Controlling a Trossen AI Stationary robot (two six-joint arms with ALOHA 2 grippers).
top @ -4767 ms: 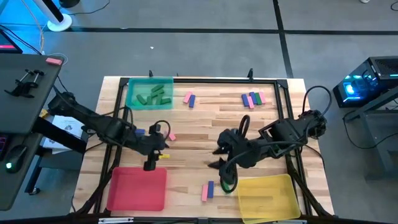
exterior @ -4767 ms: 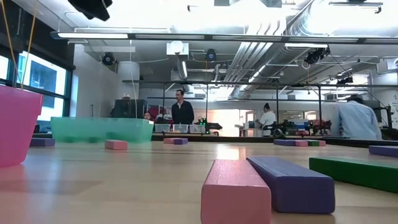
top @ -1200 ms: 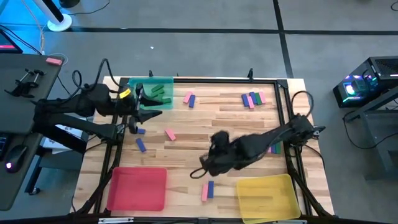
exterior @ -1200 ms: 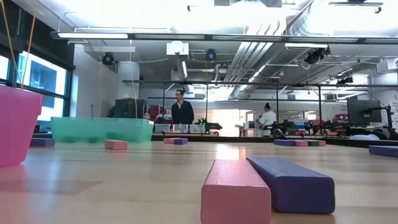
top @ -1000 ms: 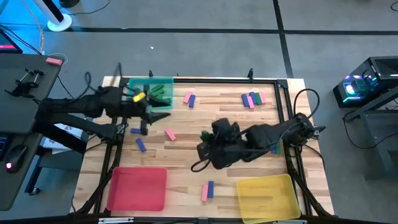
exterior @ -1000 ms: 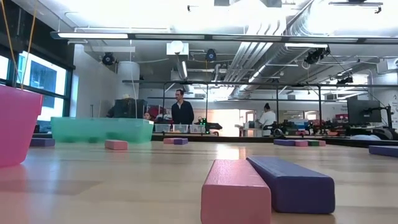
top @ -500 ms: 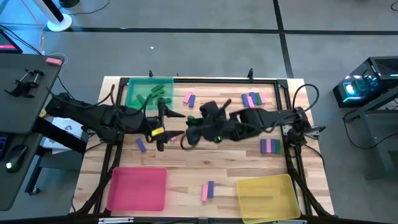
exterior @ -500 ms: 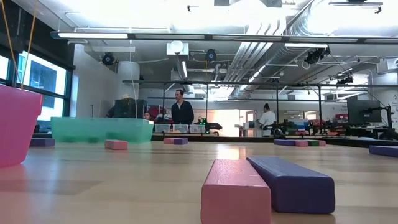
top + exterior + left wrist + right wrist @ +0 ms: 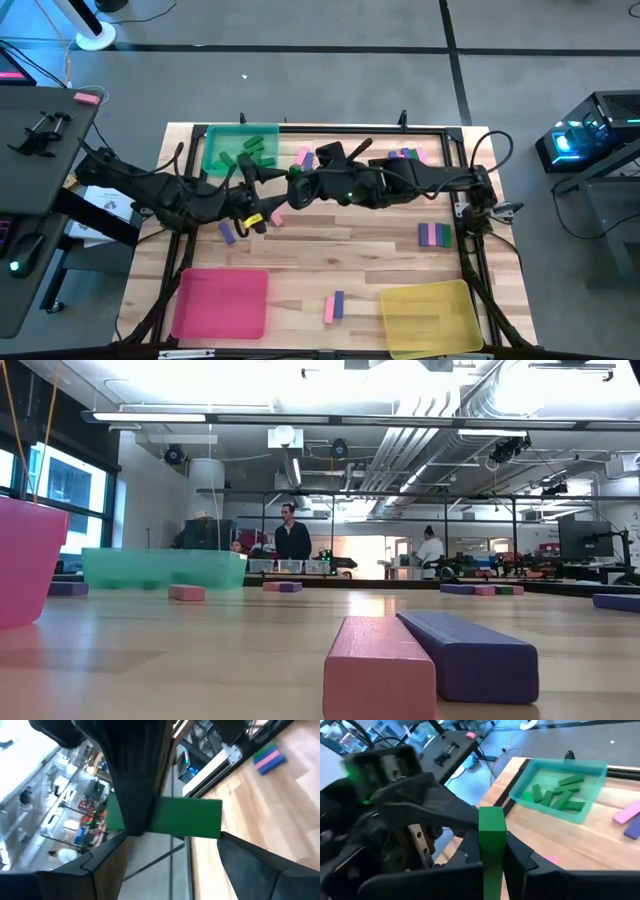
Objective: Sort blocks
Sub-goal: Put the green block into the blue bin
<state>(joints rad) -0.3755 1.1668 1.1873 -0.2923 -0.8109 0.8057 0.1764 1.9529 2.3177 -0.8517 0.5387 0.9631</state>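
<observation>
Above the table's middle, just right of the green tray, my two grippers meet. My right gripper is shut on a green block. My left gripper is open, with one finger on either side of that block's free end. Several green blocks lie in the green tray. Pink and blue blocks lie at the far edge and a pink and a blue one near the front. A green, pink and purple group lies at the right. My right gripper pinches the green block between its two fingers, on the block's long sides near one end. The arm reaches in from the table's right. The block sticks out past the fingertips, lifted clear of the table. My left gripper: whether its fingers touch the block, I cannot tell.
A red tray stands at the front left and a yellow tray at the front right. A blue block and a pink block lie under the left arm. People stand in the room beyond the table.
My right gripper has carried the green block from the table's middle toward the far left, up to the left gripper. My left gripper has moved toward the table's far edge, and now stands around the block.
</observation>
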